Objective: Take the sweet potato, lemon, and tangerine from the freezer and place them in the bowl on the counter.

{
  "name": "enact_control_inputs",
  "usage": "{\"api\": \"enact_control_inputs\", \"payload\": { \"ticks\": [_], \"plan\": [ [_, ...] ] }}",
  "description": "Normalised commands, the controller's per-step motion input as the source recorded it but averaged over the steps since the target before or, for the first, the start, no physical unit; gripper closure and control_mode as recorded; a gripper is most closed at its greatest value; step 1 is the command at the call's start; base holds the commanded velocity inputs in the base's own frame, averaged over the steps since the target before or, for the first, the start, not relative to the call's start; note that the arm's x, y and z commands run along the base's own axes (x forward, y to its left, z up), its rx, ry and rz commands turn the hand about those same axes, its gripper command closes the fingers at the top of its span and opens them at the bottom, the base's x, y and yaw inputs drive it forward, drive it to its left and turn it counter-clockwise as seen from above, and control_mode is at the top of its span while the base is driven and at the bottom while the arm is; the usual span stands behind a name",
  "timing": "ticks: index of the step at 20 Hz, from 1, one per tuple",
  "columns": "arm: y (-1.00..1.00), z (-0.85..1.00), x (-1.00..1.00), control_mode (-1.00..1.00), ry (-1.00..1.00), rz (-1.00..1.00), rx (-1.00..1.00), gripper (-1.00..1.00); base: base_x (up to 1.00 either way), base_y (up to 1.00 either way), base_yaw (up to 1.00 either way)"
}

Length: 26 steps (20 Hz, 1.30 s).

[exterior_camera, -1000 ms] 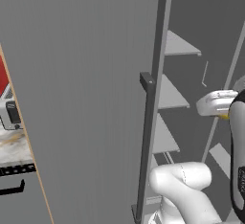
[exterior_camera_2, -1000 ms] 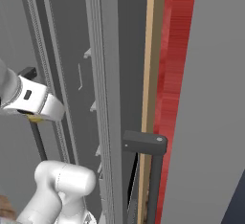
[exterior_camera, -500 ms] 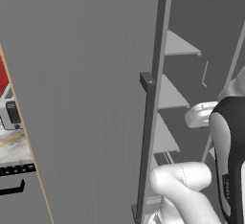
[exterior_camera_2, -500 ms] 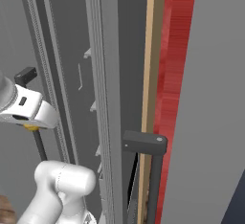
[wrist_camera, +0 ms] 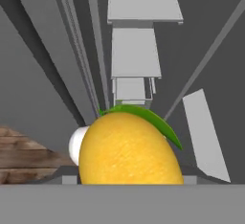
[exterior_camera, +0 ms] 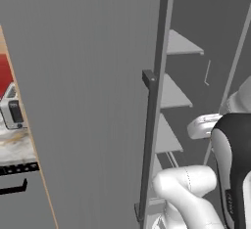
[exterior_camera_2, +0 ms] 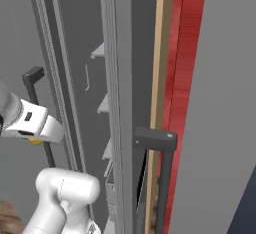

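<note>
A yellow lemon [wrist_camera: 127, 149] with a green leaf sits right in front of the hand camera, hiding the fingertips. My gripper [exterior_camera_2: 35, 139] is shut on it, and a sliver of the lemon [exterior_camera_2: 35, 141] peeks out under the white hand. The hand [exterior_camera: 203, 125] hangs in front of the open freezer [exterior_camera: 88, 101], level with its lower grey shelves [exterior_camera: 169, 137]. The sweet potato, tangerine and bowl are out of view.
The freezer's open door with its long bar handle [exterior_camera: 149, 140] stands left of the arm. Far left are a strip of marble counter [exterior_camera: 14, 142] and a toaster [exterior_camera: 12, 113]. A red wall [exterior_camera_2: 185, 78] and tan panel edge [exterior_camera_2: 159, 78] flank the freezer's right.
The hand has come down and back from the shelves with the lemon still in it. The arm's dark elbow has swung further into the left base view.
</note>
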Motion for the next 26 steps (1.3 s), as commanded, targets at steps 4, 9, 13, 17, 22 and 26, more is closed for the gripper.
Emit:
{"api": "enact_control_inputs", "payload": {
  "ticks": [4, 9, 13, 17, 22, 26],
  "plan": [
    [0.00, 0.00, 0.00, 1.00, 0.00, 0.00, 0.00, 1.00, -0.86, 0.84, 0.00],
    [0.00, 0.00, 0.00, 1.00, 0.00, 0.00, 0.00, 1.00, -0.43, 1.00, 0.00],
    [0.00, 0.00, 0.00, 1.00, 0.00, 0.00, 0.00, 1.00, 0.00, 1.00, 0.00],
    [0.00, 0.00, 0.00, 1.00, 0.00, 0.00, 0.00, 1.00, 0.14, 1.00, 0.00],
    [0.00, 0.00, 0.00, 1.00, 0.00, 0.00, 0.00, 1.00, 0.12, 1.00, 0.00],
    [0.00, 0.00, 0.00, 1.00, 0.00, 0.00, 0.00, 1.00, 0.33, 1.00, 0.00]
  ]
}}
